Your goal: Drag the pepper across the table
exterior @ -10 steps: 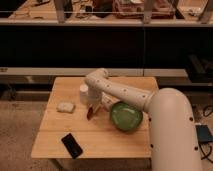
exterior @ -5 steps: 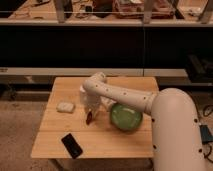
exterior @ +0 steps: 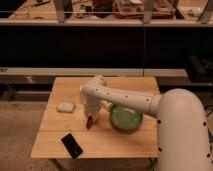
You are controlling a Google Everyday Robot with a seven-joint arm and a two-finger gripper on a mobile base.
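**Operator:** Why was the two-finger gripper (exterior: pixel 89 120) positioned so low over the light wooden plank table (exterior: pixel 127 85)?

**Technician:** The white jointed arm (exterior: pixel 120 97) reached across the tabletop and pointed the gripper almost straight down, ending at surface level in the left-centre area of the camera view. A drag needs the item to stay in contact with the wood. In my judgement, the low, steep posture served that purpose.

**Operator:** What was the condition of the jaws?

**Technician:** They were closed only partway. They appeared to pinch the small, slim dark-red pepper (exterior: pixel 88 124) at its upper end.

**Operator:** Where was the pepper relative to the tool?

**Technician:** It was directly at the gripper's tip and projected downward from it toward the planks. Whether its lower end rested on the wood could not be determined. The round green bowl (exterior: pixel 125 119) stood just beside the gripper toward the arm. The white rectangular block (exterior: pixel 65 106) lay near on the opposite side. The black flat phone (exterior: pixel 72 145) lay apart, near the front edge. Open planks were available between these three items for the drag path.
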